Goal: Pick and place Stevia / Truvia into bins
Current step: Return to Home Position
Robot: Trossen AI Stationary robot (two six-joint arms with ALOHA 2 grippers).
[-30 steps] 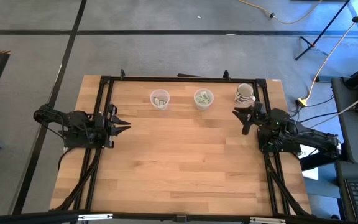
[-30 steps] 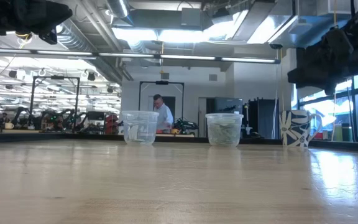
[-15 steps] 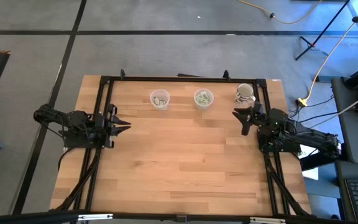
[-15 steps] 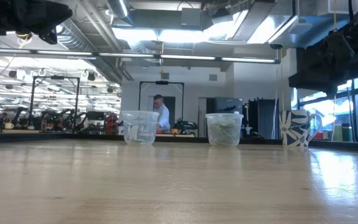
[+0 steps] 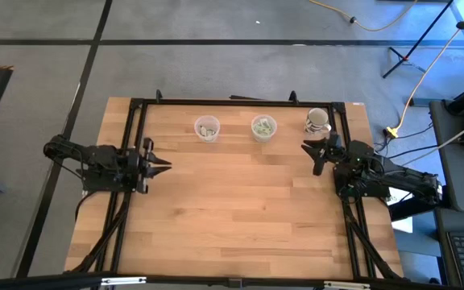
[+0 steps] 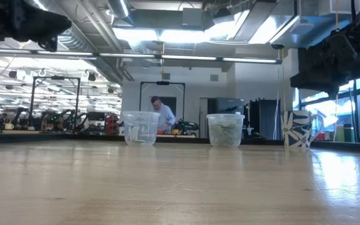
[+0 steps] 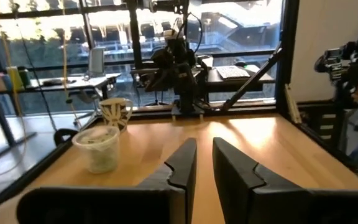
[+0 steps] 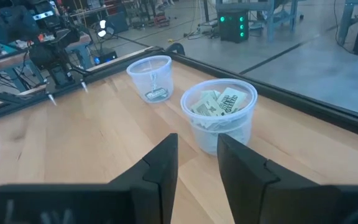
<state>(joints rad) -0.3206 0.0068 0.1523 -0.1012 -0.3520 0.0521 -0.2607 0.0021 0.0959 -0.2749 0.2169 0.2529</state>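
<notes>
Two clear plastic bins stand near the table's far edge. The left bin (image 5: 207, 128) has a few Stevia sachets lying on its bottom (image 8: 156, 94). The right bin (image 5: 263, 127) is filled with several pale green and white sachets (image 8: 219, 102). My left gripper (image 5: 167, 165) hovers above the table's left edge, pointing level toward the right, open with nothing between its fingers (image 7: 204, 146). My right gripper (image 5: 314, 153) hovers at the right edge, pointing toward the bins, also open with nothing between its fingers (image 8: 197, 140).
A white patterned mug (image 5: 317, 121) stands at the far right corner, just beyond my right gripper. A black frame (image 5: 232, 102) runs along the table's far and side edges. The bare wooden top (image 5: 232, 201) spreads between the arms. A person (image 6: 161, 115) stands far off in the room.
My left gripper has tipped slightly at the wrist while staying in place. Nothing else has moved.
</notes>
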